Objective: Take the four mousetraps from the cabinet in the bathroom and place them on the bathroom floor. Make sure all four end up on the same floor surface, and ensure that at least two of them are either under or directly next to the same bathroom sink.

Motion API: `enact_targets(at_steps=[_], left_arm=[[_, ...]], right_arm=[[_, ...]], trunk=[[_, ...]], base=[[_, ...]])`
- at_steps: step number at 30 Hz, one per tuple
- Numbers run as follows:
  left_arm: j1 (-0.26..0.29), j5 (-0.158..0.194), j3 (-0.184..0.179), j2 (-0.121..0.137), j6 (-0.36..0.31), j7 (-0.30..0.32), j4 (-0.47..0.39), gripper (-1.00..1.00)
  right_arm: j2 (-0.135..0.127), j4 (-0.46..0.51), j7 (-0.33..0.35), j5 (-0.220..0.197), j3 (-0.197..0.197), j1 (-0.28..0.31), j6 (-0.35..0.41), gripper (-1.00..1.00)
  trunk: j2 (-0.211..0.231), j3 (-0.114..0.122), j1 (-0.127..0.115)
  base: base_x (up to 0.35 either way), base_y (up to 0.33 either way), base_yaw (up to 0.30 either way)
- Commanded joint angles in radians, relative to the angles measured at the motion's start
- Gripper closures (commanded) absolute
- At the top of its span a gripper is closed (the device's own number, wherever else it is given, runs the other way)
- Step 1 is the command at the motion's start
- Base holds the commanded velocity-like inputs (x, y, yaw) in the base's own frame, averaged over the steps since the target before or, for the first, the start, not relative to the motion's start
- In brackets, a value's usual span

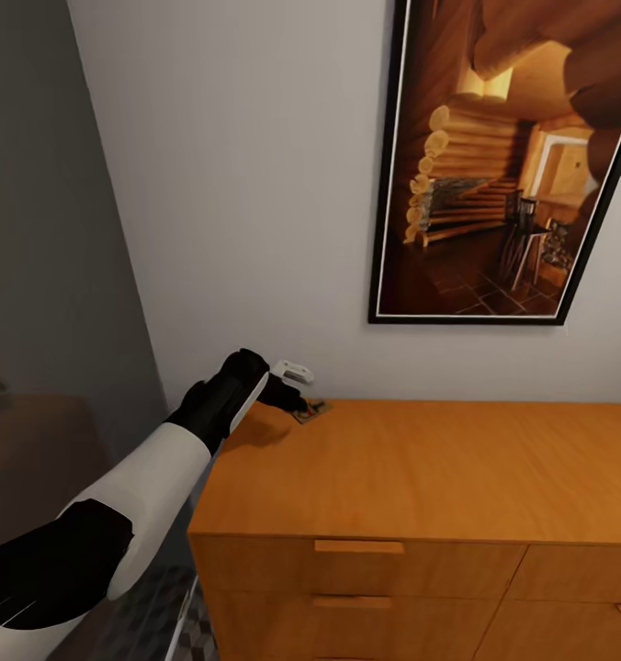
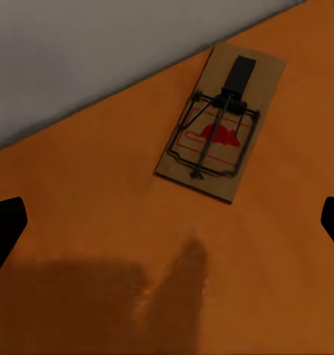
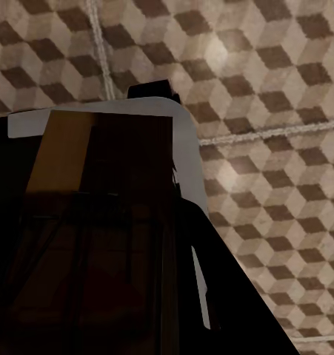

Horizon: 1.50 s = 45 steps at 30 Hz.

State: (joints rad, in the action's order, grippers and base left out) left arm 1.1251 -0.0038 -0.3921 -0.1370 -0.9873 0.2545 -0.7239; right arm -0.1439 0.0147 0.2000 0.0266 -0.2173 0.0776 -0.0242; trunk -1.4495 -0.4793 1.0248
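Where the pale wall [image 1: 255, 184] meets the orange-brown cabinet [image 1: 421, 477], a large framed picture of a log interior [image 1: 508, 161] hangs above the wooden top, and drawer fronts with slim bar handles [image 1: 358, 547] show along the cabinet's front. In the right wrist view, the bathroom floor [image 3: 285, 111] of cube-patterned tiles with pale grout lines lies below the dark and white body of the robot; the right gripper's state cannot be told from it. The left arm [image 1: 145, 477], white on the forearm and black at the wrist, reaches up and forward from the lower left over the cabinet's left rear corner, its shadow falling on the wood. The left gripper [image 1: 292, 390] hovers just above the top near the wall, jaws spread wide apart; in the left wrist view its two dark fingertips [image 2: 4, 229] sit at opposite edges with bare wood between them. One mousetrap [image 2: 222, 122] lies flat on the cabinet top just beyond the gripper, close to the wall, clear of both fingertips. Its long axis runs slantwise toward the wall, the dark plate end nearest the wall and the wire bar end toward the gripper; a red mark shows on the board.
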Motion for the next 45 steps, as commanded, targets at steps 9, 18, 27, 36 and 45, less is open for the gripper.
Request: enact_targets(at_steps=[9, 18, 27, 36, 45], left_arm=[[0.001, -0.001, -0.002, 0.001, -0.004, 0.002, 0.001, -1.00], [0.001, -0.001, -0.002, 0.001, -0.004, 0.002, 0.001, -1.00], [0.001, -0.001, -0.004, -0.001, -0.004, 0.003, 0.001, -1.00], [0.001, -0.001, -0.021, -0.001, 0.000, 0.081, -0.003, -1.00], [0.001, -0.001, -0.025, -0.001, 0.001, 0.095, -0.010, -1.00]], right_arm=[[0.000, -0.001, 0.006, -0.001, -0.007, 0.001, -0.002, 1.00], [0.001, -0.001, 0.008, -0.001, -0.007, 0.001, -0.009, 1.00], [0.002, 0.000, 0.009, -0.001, -0.007, 0.001, -0.010, 1.00], [0.003, 0.001, 0.009, -0.001, -0.007, 0.001, -0.011, 1.00], [0.004, 0.001, 0.009, -0.001, -0.007, 0.001, -0.011, 1.00]], trunk=[[-0.001, -0.001, 0.000], [-0.001, -0.004, 0.000], [-0.001, -0.016, 0.000], [-0.001, -0.029, 0.000], [-0.001, -0.041, 0.000]], base=[[0.104, 0.000, 0.000], [0.008, 0.000, 0.000], [0.000, 0.000, 0.000], [0.000, 0.000, 0.000], [0.000, 0.000, 0.000]])
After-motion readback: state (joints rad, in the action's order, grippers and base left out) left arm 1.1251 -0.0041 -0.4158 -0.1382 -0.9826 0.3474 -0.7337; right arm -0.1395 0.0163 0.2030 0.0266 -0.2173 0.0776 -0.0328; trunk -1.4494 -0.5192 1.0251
